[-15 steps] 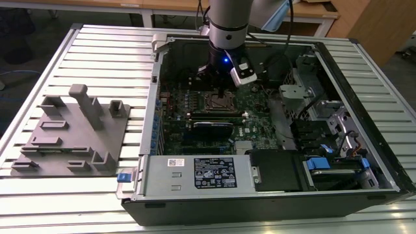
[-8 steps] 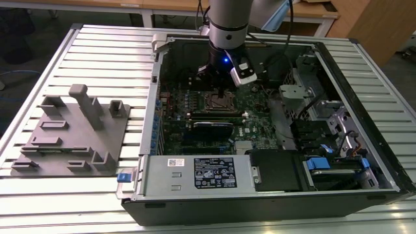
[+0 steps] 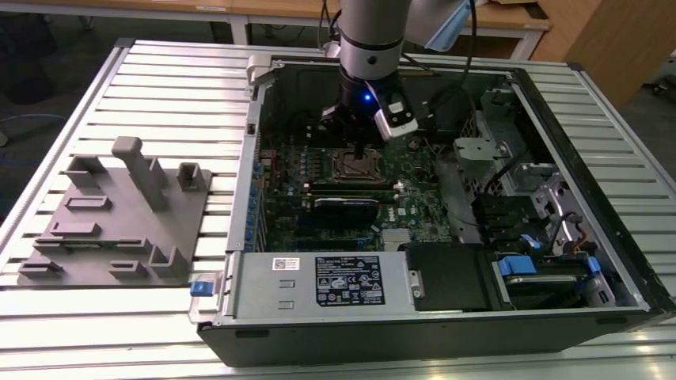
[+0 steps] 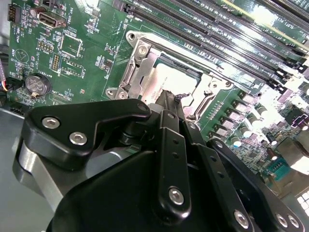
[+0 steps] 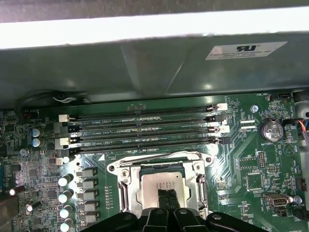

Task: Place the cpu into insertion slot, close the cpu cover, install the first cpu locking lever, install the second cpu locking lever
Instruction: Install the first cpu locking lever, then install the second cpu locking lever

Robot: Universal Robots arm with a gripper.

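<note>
Silver cpu (image 5: 161,183) under gripper (image 5: 168,197)

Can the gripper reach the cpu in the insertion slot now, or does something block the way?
Probably yes. The gripper is already directly at the cpu in the insertion slot, fingertips together on its metal top. Nothing lies between them.
</note>
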